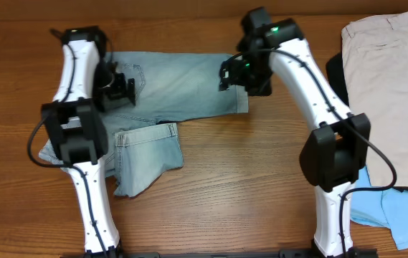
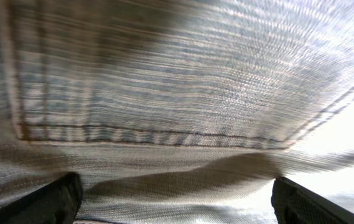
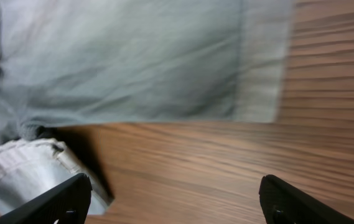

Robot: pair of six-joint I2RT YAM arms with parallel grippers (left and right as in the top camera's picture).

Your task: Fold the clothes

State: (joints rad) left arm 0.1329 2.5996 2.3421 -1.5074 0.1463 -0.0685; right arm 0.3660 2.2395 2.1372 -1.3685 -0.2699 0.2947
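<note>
The light-blue denim shorts (image 1: 182, 86) lie spread on the wooden table, one leg reaching right with its cuffed hem (image 1: 241, 100), the other leg folded toward the front (image 1: 146, 158). My left gripper (image 1: 121, 89) is open, low over the pocket area; in the left wrist view the denim and a pocket seam (image 2: 164, 134) fill the frame between the fingers (image 2: 177, 202). My right gripper (image 1: 234, 75) is open above the right leg's cuff; the right wrist view shows the denim (image 3: 133, 56), its cuff (image 3: 260, 62) and bare wood between the fingers (image 3: 177, 199).
Beige shorts (image 1: 386, 79) lie at the right edge of the table, over a black garment (image 1: 336, 75). A sky-blue garment (image 1: 397, 215) lies at the front right. Bare wood table (image 1: 247, 186) lies between the arm bases.
</note>
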